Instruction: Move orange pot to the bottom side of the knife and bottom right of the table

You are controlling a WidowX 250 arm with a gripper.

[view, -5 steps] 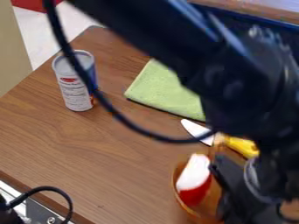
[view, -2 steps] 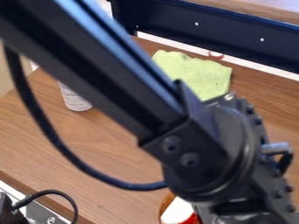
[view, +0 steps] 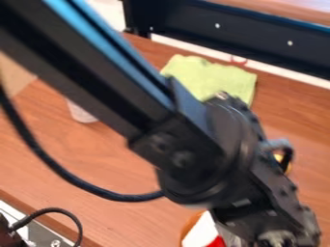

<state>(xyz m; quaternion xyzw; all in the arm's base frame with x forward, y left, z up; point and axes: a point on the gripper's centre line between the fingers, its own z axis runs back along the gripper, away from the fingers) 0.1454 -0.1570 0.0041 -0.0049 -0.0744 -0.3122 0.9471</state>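
Low in the camera view, the black gripper is at the lower right, its lower end past the bottom edge. Just left of it, the orange pot shows part of its rim at the bottom edge, with a white and red object inside. The arm covers the pot's right side, and whether the gripper holds the pot cannot be told. A bit of the knife's yellow handle peeks out beside the arm at the right; the blade is hidden.
A green cloth lies on the wooden table near the top. The lower part of a can shows left of the arm. A dark metal rail runs behind, and a black cable hangs from the arm.
The arm has swung down toward the bottom edge, then slightly left. The pot has moved down in the view along with the object inside. Less of the cloth, can and knife shows.
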